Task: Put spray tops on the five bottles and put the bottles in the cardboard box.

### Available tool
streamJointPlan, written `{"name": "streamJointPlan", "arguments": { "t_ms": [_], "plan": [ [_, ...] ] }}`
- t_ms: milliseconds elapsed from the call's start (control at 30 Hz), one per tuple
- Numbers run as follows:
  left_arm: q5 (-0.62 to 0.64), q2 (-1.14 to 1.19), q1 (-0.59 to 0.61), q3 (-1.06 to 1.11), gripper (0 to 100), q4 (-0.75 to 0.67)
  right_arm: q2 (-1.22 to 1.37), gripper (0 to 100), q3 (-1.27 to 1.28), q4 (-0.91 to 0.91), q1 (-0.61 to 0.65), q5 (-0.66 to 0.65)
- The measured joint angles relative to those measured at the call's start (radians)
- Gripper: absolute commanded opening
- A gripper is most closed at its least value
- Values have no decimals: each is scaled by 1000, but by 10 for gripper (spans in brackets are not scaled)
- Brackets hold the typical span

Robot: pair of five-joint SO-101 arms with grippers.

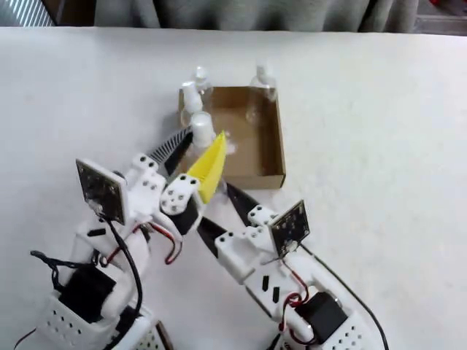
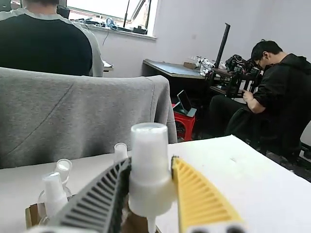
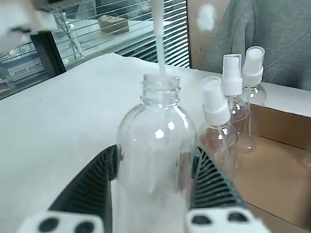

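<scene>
My left gripper [image 2: 148, 194], with one black and one yellow finger, is shut on a white spray top [image 2: 149, 165]. In the high view that spray top [image 1: 202, 135] hangs by the near left side of the cardboard box [image 1: 266, 157]. My right gripper [image 3: 155, 162] is shut on an uncapped clear bottle [image 3: 155, 141], held upright. The spray top's thin dip tube [image 3: 159, 43] comes down from above into the bottle's neck. In the high view the right gripper [image 1: 222, 213] sits just in front of the box, below the left gripper [image 1: 197, 149].
Three capped bottles [image 3: 216, 121] [image 3: 232, 82] [image 3: 253, 73] stand at the box's left side, and another capped bottle [image 1: 263, 79] stands at its far right corner. A grey cloth [image 2: 73, 116] hangs beyond the table's far edge. White table [image 1: 365, 109] lies open around the box.
</scene>
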State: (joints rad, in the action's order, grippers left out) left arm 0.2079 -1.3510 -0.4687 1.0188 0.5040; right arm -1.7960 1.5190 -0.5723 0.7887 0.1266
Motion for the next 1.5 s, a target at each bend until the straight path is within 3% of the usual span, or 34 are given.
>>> {"name": "streamJointPlan", "arguments": {
  "t_ms": [133, 367, 800, 1133, 1333, 1500],
  "plan": [
    [0, 0, 0, 2, 42, 0, 0, 15, 0, 0, 0, 0],
    [0, -2, 8, 26, 289, 11, 0, 15, 0, 0, 2, 3],
    [0, 0, 21, -34, 294, 183, 2, 15, 0, 0, -5, 3],
    [6, -28, 28, -295, 294, 465, 2, 15, 0, 2, -207, 3],
    [46, -28, 28, -318, 294, 575, 2, 15, 0, 118, -354, 3],
    [106, -91, 25, -318, 293, 643, 2, 15, -48, 167, -384, 3]
  ]
}}
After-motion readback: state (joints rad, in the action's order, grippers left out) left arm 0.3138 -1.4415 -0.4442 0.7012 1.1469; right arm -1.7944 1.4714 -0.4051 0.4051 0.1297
